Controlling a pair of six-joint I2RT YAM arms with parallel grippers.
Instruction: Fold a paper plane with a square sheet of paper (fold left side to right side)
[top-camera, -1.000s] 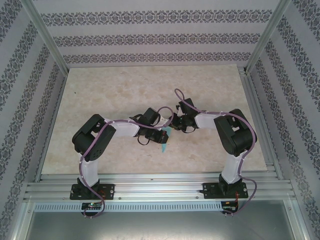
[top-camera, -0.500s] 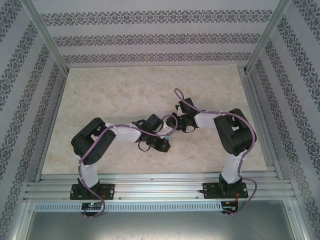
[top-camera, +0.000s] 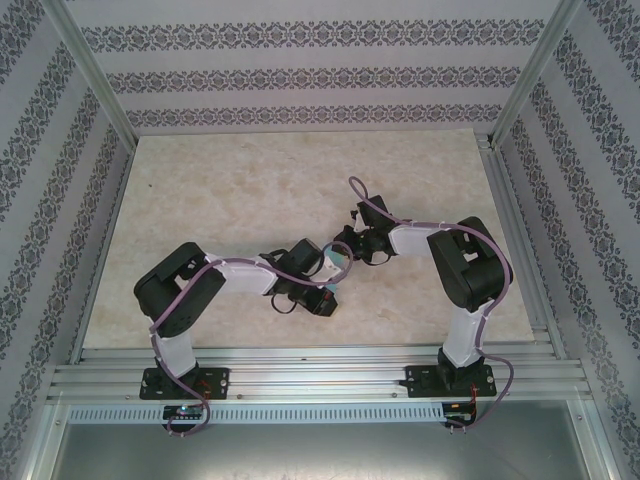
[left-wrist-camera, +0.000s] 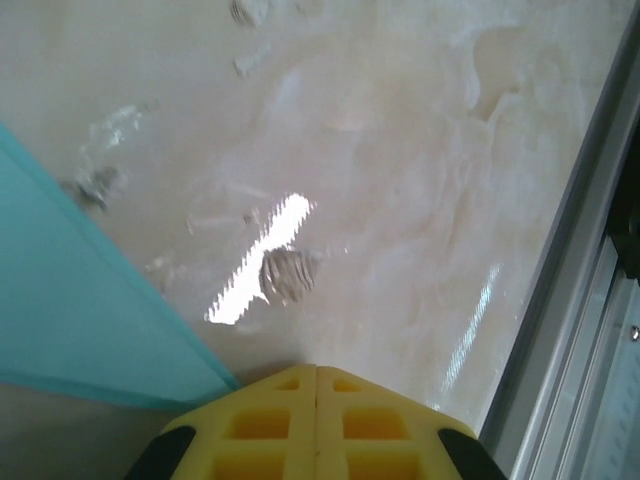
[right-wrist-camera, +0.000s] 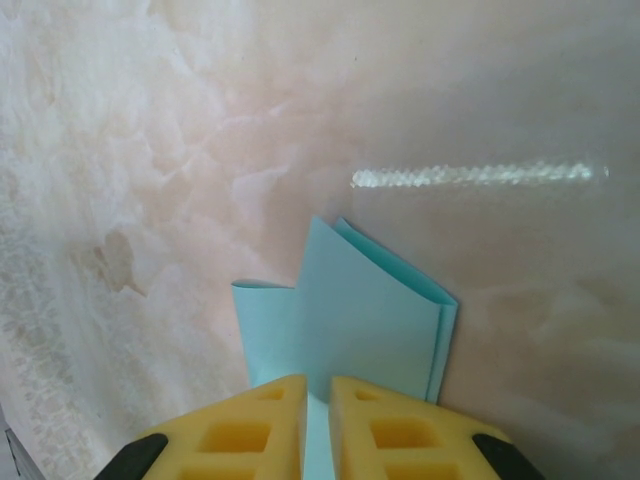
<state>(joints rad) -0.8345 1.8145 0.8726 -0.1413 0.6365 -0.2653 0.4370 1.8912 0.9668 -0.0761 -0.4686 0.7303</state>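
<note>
- The right gripper (right-wrist-camera: 318, 386) is part open around the paper sheet (right-wrist-camera: 365, 310). Its yellow fingers (right-wrist-camera: 290, 402) stand a sliver apart, and turquoise paper shows in the slit between them.
- In the right wrist view the paper sheet is folded. Layered edges run down its right side, and a narrower flap sticks out on the left.
- The sheet reaches forward from the fingertips over the marbled beige tabletop (right-wrist-camera: 140, 150). Whether it rests on that surface or is held off it cannot be told.
- The left gripper (left-wrist-camera: 316, 375) is closed, its two yellow fingers pressed flat together with nothing between them.
- In the left wrist view a broad turquoise face of the paper sheet takes up the lower left corner. Its straight edge slants down to a corner just beside the left gripper's tip, and whether the two touch cannot be told.
- A bright streak of reflected light lies on the tabletop ahead of the left gripper. An aluminium rail (left-wrist-camera: 560, 300) runs along the right side of that view.
- From the top camera, the left arm (top-camera: 240, 270) and the right arm (top-camera: 470, 270) bend inward, so their wrists meet near the middle of the table, somewhat toward its near edge.
- A small patch of the turquoise paper sheet (top-camera: 338, 263) shows between the two wrists.
- Purple cables (top-camera: 370, 205) run along both arms, and patterned walls (top-camera: 300, 80) enclose the table.
</note>
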